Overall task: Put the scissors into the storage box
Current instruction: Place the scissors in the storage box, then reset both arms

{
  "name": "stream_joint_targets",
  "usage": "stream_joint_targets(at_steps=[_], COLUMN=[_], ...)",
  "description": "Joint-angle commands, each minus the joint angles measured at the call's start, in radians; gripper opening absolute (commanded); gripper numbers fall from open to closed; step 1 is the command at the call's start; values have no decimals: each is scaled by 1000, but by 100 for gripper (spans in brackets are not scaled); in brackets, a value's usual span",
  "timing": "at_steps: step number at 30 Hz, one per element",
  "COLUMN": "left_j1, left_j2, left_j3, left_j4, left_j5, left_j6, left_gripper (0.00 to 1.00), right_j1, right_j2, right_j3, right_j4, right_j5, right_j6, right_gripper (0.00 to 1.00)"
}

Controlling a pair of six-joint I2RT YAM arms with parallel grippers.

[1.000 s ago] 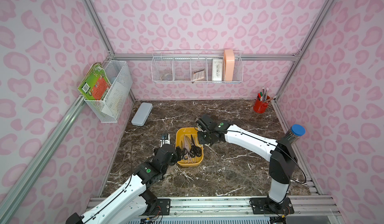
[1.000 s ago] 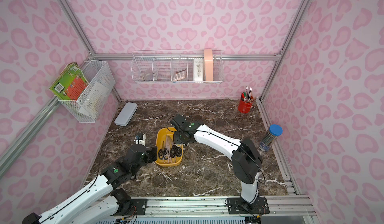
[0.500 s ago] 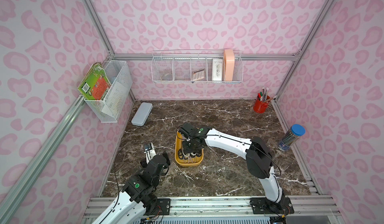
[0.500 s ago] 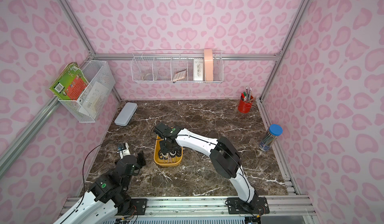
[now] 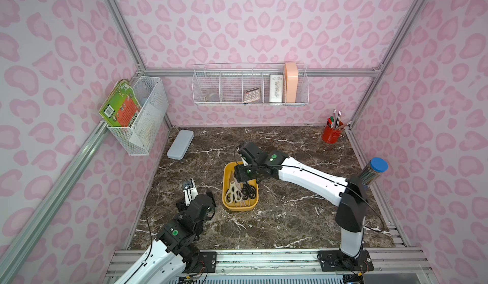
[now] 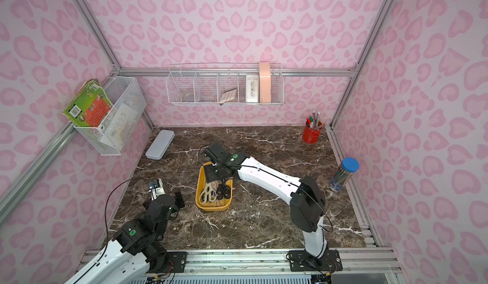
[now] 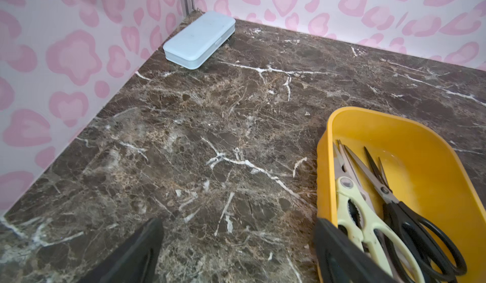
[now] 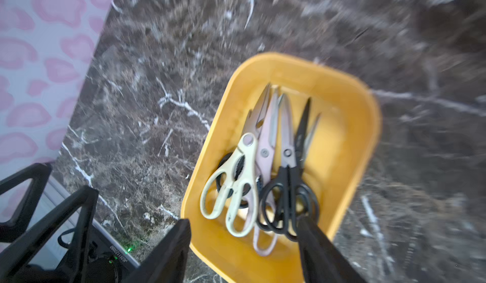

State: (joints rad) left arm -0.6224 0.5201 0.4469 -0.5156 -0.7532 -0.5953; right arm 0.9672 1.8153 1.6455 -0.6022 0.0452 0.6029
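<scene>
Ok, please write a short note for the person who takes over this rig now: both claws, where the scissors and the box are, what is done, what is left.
Left claw: open, empty, low over the bare table beside the box.
Right claw: open, holds nothing, above the box.
Scissors: cream, pink and black pairs lie piled in the box. The exact count is hidden.
Done: no scissors show on the table in both top views.
Left: probably only to pull both arms back.
</scene>
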Motion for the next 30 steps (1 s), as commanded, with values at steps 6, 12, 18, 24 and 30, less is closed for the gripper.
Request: stream_joint_targets(at_steps=[6, 12, 18, 24, 30], left_j1=[39, 148, 245, 338, 366], left_j2=[86, 294, 463, 603, 807], left_j3=[-69, -99, -191, -251, -273], left_j4=[436, 559, 899, 1272, 1607], left_j5=[-203, -263, -202, 3, 186], left_j6=[394, 365, 423, 550, 662], left_gripper=[95, 98, 98, 97, 97], right_j1=[-273, -580, -758, -814, -824], right_j2=[-506, -694, -605, -452, -395], right_j3=[-755, -1165, -1311, -1420, -1480], right_j4=[741, 1160, 1360, 1675, 1896], right_j5=[284, 253, 223, 268, 237], right_j6=[-469, -564, -548, -569, -653], right_gripper=[99, 99, 99, 99, 99])
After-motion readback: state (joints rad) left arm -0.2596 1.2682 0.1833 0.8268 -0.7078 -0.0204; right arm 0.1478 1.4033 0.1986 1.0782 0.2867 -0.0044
